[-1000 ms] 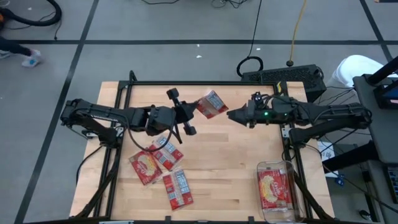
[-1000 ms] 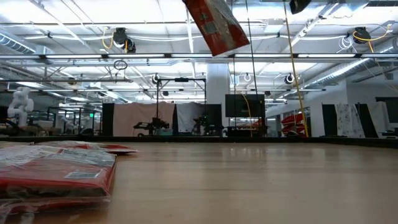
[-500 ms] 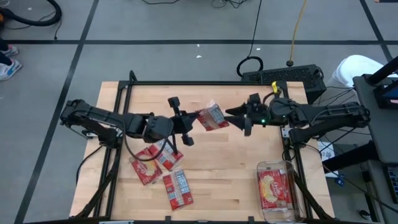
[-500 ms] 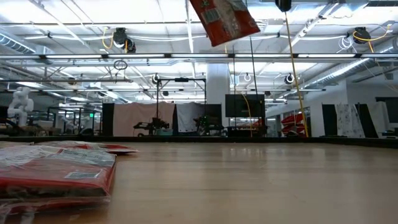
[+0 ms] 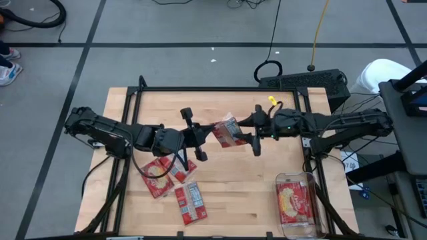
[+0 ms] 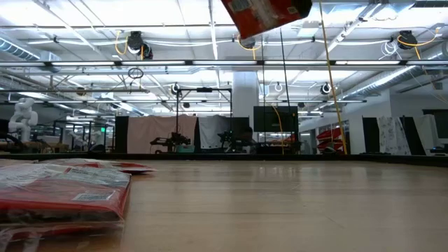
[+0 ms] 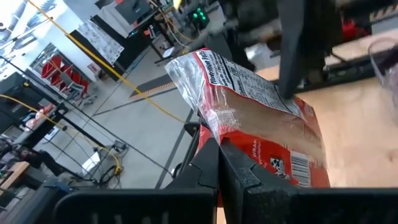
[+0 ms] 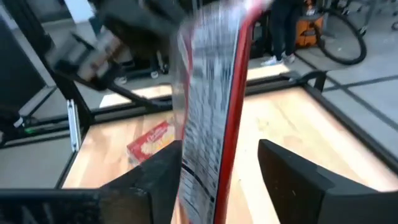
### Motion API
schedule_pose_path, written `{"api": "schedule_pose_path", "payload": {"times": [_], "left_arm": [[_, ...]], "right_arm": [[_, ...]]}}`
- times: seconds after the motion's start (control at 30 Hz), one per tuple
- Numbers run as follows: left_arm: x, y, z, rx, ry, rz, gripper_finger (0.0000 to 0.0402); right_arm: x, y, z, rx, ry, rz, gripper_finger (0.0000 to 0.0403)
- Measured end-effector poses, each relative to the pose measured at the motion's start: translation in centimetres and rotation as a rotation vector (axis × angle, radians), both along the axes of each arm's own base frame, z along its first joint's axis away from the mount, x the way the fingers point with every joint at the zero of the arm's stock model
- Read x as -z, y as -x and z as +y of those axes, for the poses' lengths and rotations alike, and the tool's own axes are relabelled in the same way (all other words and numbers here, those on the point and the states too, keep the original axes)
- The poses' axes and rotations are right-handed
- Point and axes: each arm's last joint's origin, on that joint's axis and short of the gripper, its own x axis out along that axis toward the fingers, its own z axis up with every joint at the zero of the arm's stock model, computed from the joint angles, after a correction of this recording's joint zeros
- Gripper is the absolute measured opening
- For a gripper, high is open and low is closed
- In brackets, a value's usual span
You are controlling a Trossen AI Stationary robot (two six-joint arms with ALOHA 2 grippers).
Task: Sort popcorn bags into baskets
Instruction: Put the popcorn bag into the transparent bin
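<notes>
A red popcorn bag [image 5: 228,131] hangs in the air over the table's middle, held by my left gripper [image 5: 208,134], which is shut on it. In the low view the bag [image 6: 267,14] shows high above the wood. My right gripper [image 5: 251,131] is open, and its fingers [image 8: 155,177] stand on either side of the bag's right end [image 8: 211,93], which is seen edge-on. Whether they touch it I cannot tell. Three more bags [image 5: 175,181] lie flat on the table's left near part. The clear bin [image 5: 297,202] at the near right holds one bag. My left gripper pinches the bag's left edge [image 7: 211,134] between its two fingers, coming level from the table's left. The bag is lifted clear of the table and sticks out past the fingertips toward the right gripper, with its printed back panel [image 7: 249,81] in the wrist view.
The three loose bags [image 6: 63,185] lie close to the low camera at the left near part. Bare wood [image 5: 240,180] stretches between them and the bin. A dark frame rail [image 5: 200,90] runs along the far edge, and cables hang behind.
My left gripper has carried the bag a little nearer. My right gripper has moved left toward the bag, so its fingers now stand around the bag's right end. The bag has tipped from steeply hanging toward level.
</notes>
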Motion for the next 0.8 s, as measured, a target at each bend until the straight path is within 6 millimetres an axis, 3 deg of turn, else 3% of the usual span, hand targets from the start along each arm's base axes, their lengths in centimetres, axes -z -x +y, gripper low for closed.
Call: {"api": "schedule_pose_path", "payload": {"times": [0.27,0.43,0.67,0.8], "left_arm": [[-0.2,-0.1,0.1,-0.001,0.058,-0.044,0.0007],[-0.6,-0.3,0.6,-0.064,0.303,-0.212,0.0063],[-1.6,-0.5,0.6,-0.095,0.562,-0.445,0.0204],[-2.4,-0.1,1.3,-0.13,0.746,-0.583,0.025]], "right_arm": [[0.1,-0.2,-0.3,-0.003,0.011,0.0,0.0091],[-0.8,0.9,-0.3,-0.011,0.039,-0.03,0.0016],[-1.3,2.9,-0.5,-0.042,0.167,0.02,0.0026],[-1.7,4.5,-0.6,-0.07,0.263,0.037,0.0019]]}}
